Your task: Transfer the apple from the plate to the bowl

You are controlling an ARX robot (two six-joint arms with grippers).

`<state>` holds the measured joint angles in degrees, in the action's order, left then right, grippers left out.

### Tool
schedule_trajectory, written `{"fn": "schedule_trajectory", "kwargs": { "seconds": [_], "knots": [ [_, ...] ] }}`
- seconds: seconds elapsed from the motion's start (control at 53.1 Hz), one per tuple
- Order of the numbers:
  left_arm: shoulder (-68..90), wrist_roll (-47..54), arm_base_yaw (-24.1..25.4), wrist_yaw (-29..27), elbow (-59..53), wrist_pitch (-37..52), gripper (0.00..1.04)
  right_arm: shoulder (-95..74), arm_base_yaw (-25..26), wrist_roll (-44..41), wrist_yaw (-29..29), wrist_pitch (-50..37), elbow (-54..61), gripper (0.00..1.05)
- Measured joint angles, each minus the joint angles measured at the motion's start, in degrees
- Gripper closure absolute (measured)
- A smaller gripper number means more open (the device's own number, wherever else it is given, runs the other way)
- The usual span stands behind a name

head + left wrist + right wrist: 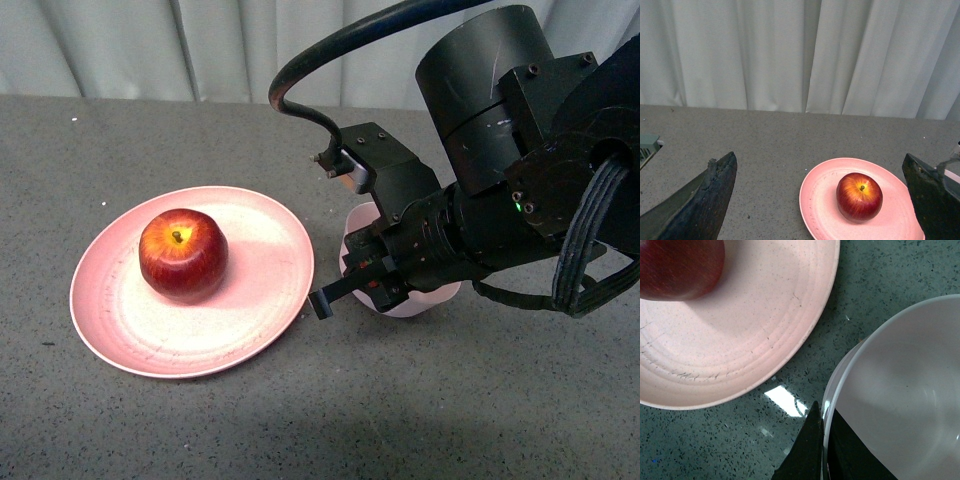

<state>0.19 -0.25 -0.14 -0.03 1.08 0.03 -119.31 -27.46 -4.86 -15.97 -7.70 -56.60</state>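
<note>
Grey speckled table. The near edge is not in view.

Right gripper: low over the table, right of centre, between the plate's right rim and the bowl. It covers most of the bowl in the front view. The right wrist view shows two dark fingers, one on each side of the bowl's rim. The jaws are nearly closed. It holds the bowl by its rim.

Plate: left of centre, flat, just beside the bowl, with a strip of bare table between them.

Apple: on the plate's left half, upright with the stem up, apart from both grippers.

Left gripper: seen only in its own wrist view. It is raised, its jaws are spread wide and empty, and the apple sits ahead of it.

Curtain: hangs along the far edge.

Step in hand, as I judge it: handling the bowl by its rim. No grasp of the apple has been made.

To do the next step well:
- Let go of the bowl and lift the right gripper clear of the bowl's rim before it crosses, so the bowl is not knocked.
- Open the jaws wider than the apple.
- Descend from above with the stem between the fingers, and close at or just below the widest part, because the glossy skin may slip.
- Raise the apple above the bowl's rim and centre it carefully, as the fit looks snug.
- Release it low.
</note>
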Motion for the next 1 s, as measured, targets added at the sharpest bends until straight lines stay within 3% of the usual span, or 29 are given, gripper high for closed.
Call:
{"fn": "schedule_trajectory", "kwargs": {
  "seconds": [0.075, 0.17, 0.264, 0.32, 0.452, 0.565, 0.81, 0.886, 0.999],
  "knots": [
    [0.0, 0.0, 0.0, 0.0, 0.0, 0.0, 0.07, -0.3, -0.2, 0.3, 0.2, -0.5, 0.0, 1.01],
    [0.0, 0.0, 0.0, 0.0, 0.0, 0.0, 0.07, -0.3, -0.3, 1.9, -0.4, -2.2, 0.4, 0.82],
    [0.0, 0.0, 0.0, 0.0, 0.0, 0.0, 0.07, 0.2, -0.3, 3.1, 0.0, -4.6, 1.5, 0.69],
    [0.0, 0.0, 0.0, 0.0, 0.0, 0.0, 0.07, 1.5, -0.2, 4.9, 1.2, -10.1, 4.3, 0.57],
    [0.0, 0.0, 0.0, 0.0, 0.0, 0.0, 0.07, 7.3, 1.5, 9.5, 10.6, -27.4, 13.0, 0.29],
    [0.0, 0.0, 0.0, 0.0, 0.0, 0.0, 0.07, 13.2, 4.8, 11.6, 17.0, -36.8, 20.7, 0.08],
    [0.0, 0.0, 0.0, 0.0, 0.0, 0.0, 0.07, 23.9, 9.7, 10.7, 27.5, -42.8, 31.6, 0.12],
    [0.0, 0.0, 0.0, 0.1, 0.0, 0.0, 0.07, 25.2, 11.6, 7.8, 30.1, -58.1, 38.3, 0.25],
    [0.0, 0.0, 0.0, -0.1, 0.0, 0.0, 0.07, 31.8, 14.4, 6.1, 28.9, -65.5, 44.3, 0.42]
  ]
}}
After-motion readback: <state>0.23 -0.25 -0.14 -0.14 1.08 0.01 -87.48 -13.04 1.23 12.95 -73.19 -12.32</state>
